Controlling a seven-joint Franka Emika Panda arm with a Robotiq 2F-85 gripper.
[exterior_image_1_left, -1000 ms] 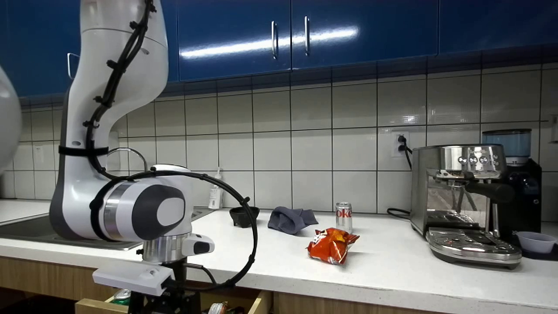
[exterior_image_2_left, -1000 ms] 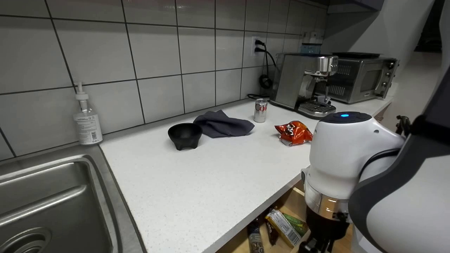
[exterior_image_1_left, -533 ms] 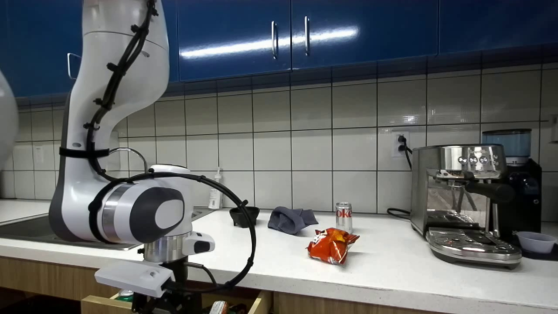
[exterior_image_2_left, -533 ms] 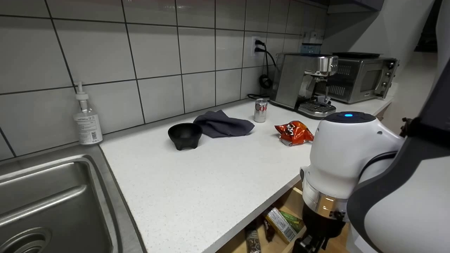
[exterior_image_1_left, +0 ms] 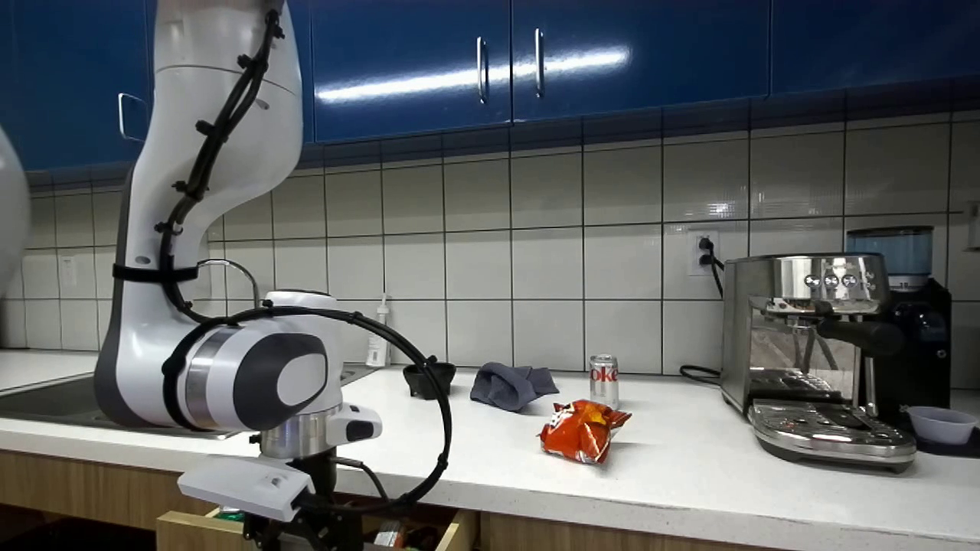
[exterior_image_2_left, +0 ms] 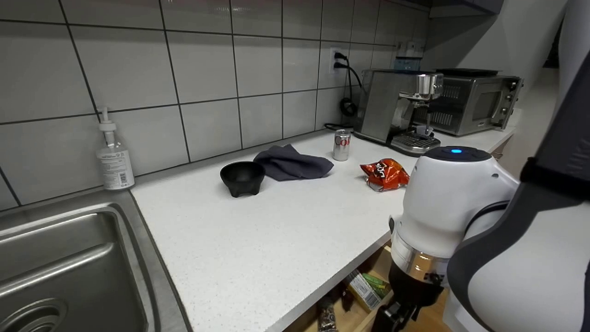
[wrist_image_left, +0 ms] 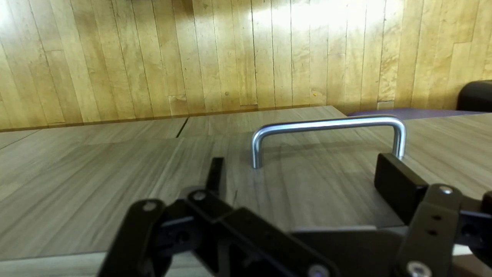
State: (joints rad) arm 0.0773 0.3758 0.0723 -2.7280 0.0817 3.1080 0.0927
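Note:
In the wrist view my gripper stands open, its two dark finger pads wide apart with nothing between them. Beyond the fingertips a silver bar handle projects from a wood-grain drawer front. The right finger overlaps the foot of the handle in the picture; whether anything touches is hidden. Both exterior views show the drawer pulled partly out below the counter, its front edge beside the gripper body and its wooden side visible. Inside lie a yellow-and-white box, a green wrapper and dark packets.
On the white counter stand a black bowl, a grey cloth, a soda can and an orange chip bag. An espresso machine is farther along. A sink lies at the opposite end.
The drawer has slid some way inward under the counter, its contents moving along. My arm has travelled the same way, and the gripper has stayed open. Things on the counter have not moved.

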